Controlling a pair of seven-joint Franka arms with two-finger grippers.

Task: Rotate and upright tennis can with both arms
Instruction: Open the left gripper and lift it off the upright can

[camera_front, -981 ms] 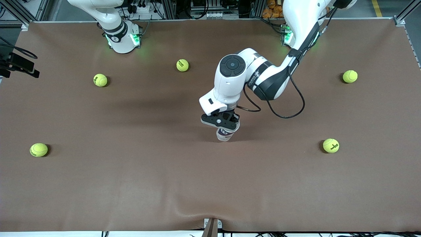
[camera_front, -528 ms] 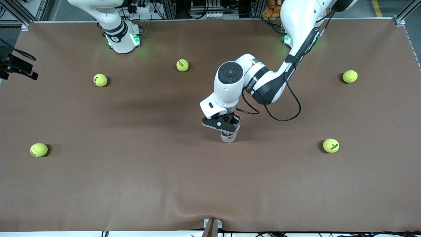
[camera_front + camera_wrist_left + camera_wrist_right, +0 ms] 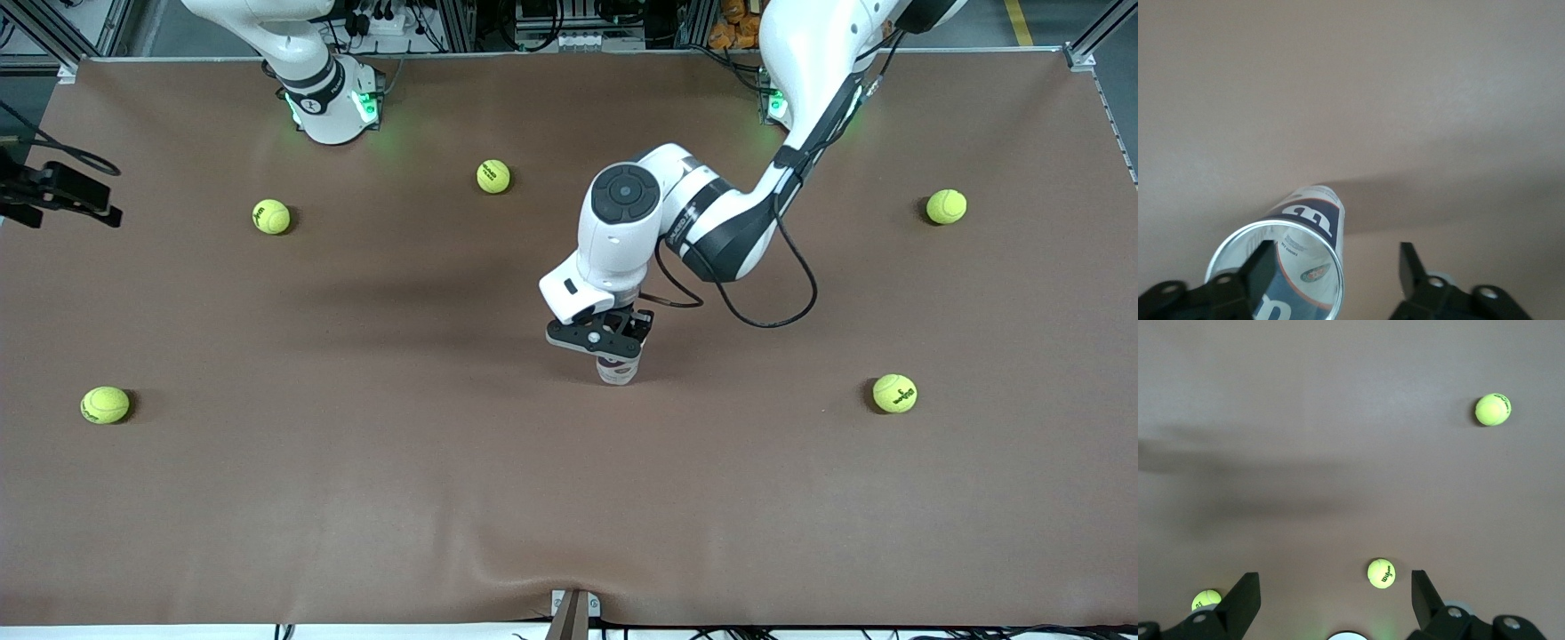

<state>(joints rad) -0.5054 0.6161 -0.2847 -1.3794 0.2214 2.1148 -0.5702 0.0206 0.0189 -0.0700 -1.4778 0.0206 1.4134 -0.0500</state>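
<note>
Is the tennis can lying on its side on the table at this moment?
No, the tennis can stands upright on the brown table, its open silvery rim facing up between the left gripper's spread fingers.

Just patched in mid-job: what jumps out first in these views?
The tennis can stands upright mid-table, open silvery rim up, with the left gripper right over its top, fingers open: one finger is at the rim, the other stands clear. Five tennis balls lie scattered around the brown table, one toward the left arm's end. The right gripper waits open, up over the table at the right arm's end.
</note>
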